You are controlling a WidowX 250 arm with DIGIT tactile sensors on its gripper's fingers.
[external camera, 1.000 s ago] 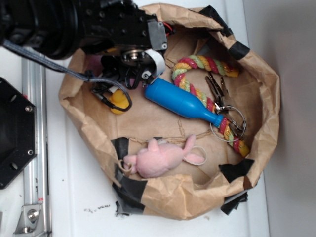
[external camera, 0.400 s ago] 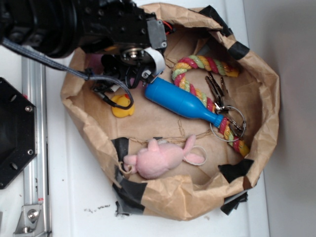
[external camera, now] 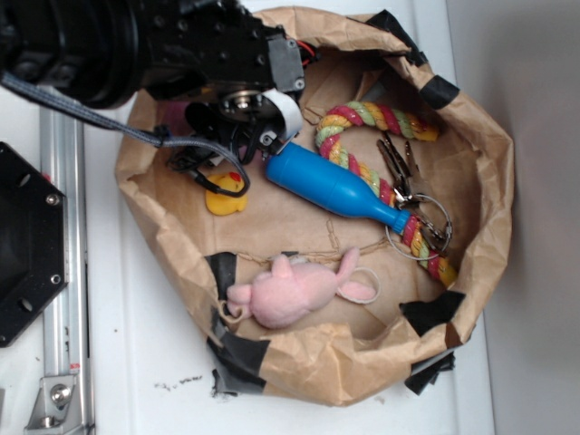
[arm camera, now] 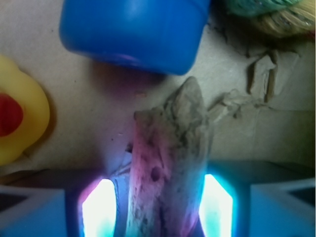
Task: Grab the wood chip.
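In the wrist view the wood chip (arm camera: 170, 158), a rough brown strip of bark with a ragged tip, lies on the paper floor and runs up between my two fingers. My gripper (arm camera: 158, 202) is open and straddles it. The right pad (arm camera: 216, 207) is almost against the chip and a narrow gap shows at the left pad (arm camera: 101, 210). The chip's tip ends just short of the blue bottle (arm camera: 133, 32). In the exterior view my gripper (external camera: 237, 136) is low inside the paper bag, and the arm hides the chip.
A yellow rubber duck (external camera: 225, 192) sits close left of the gripper, also in the wrist view (arm camera: 19, 118). The blue bottle (external camera: 335, 188), a coloured rope toy (external camera: 381, 118), metal clips (external camera: 399, 168) and a pink plush (external camera: 290, 290) lie in the crumpled paper bag (external camera: 494, 190).
The arm's cable and gripper have shifted slightly up and away from the duck, which now shows more fully. The bag's left wall has shifted a little.
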